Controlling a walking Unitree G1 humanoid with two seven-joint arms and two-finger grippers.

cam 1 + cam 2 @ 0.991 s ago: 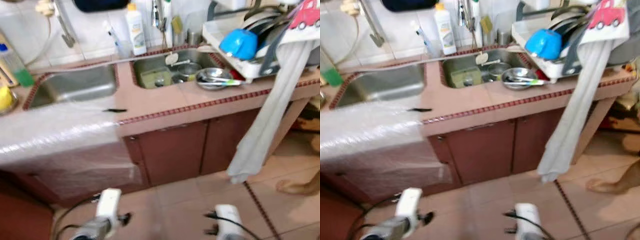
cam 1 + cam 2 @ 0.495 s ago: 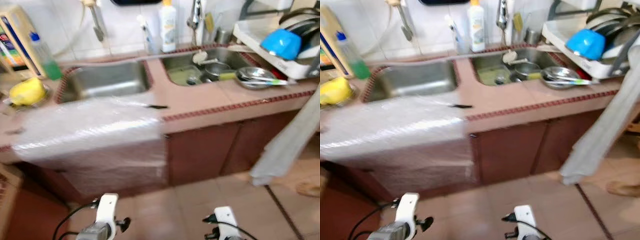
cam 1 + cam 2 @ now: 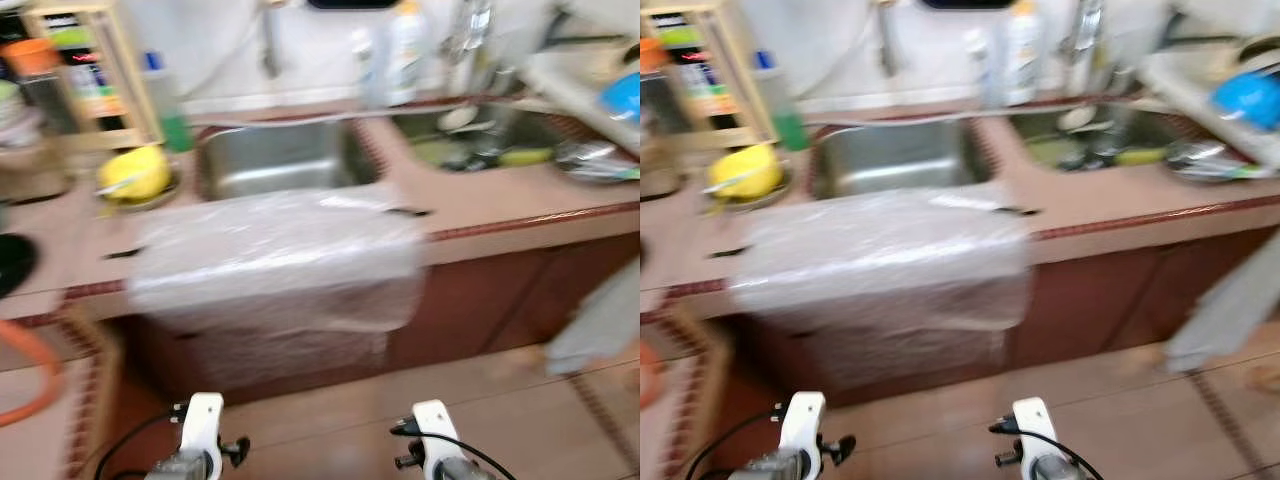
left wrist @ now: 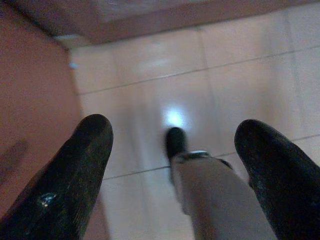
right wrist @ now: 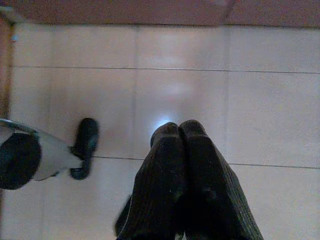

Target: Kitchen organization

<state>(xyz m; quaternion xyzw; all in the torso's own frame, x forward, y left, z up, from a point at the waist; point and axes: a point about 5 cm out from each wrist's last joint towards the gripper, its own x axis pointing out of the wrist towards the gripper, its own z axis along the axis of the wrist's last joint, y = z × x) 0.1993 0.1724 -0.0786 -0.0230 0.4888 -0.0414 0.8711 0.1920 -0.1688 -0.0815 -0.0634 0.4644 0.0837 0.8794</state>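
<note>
A tiled kitchen counter [image 3: 500,205] runs across the view with a steel sink [image 3: 275,160] at its middle and a second sink [image 3: 480,140] holding dishes to the right. A clear plastic sheet [image 3: 275,260] hangs over the counter's front edge. Both arms hang low over the floor, their wrists at the bottom of the eye views. My left gripper [image 4: 172,145] is open, its fingers [image 4: 80,165] spread wide over the floor tiles. My right gripper [image 5: 179,131] is shut with nothing in it.
A wooden rack [image 3: 85,75] with bottles stands at the back left, a yellow bowl [image 3: 135,175] beside it. A white bottle [image 3: 405,50] and a tap stand behind the sinks. A blue bowl [image 3: 1245,100] sits in a dish rack at the right. Brown cabinet doors [image 3: 490,300] lie under the counter.
The whole picture has shifted right, so the camera has turned left: the rack and yellow bowl have moved further into view. Both arms still hang low.
</note>
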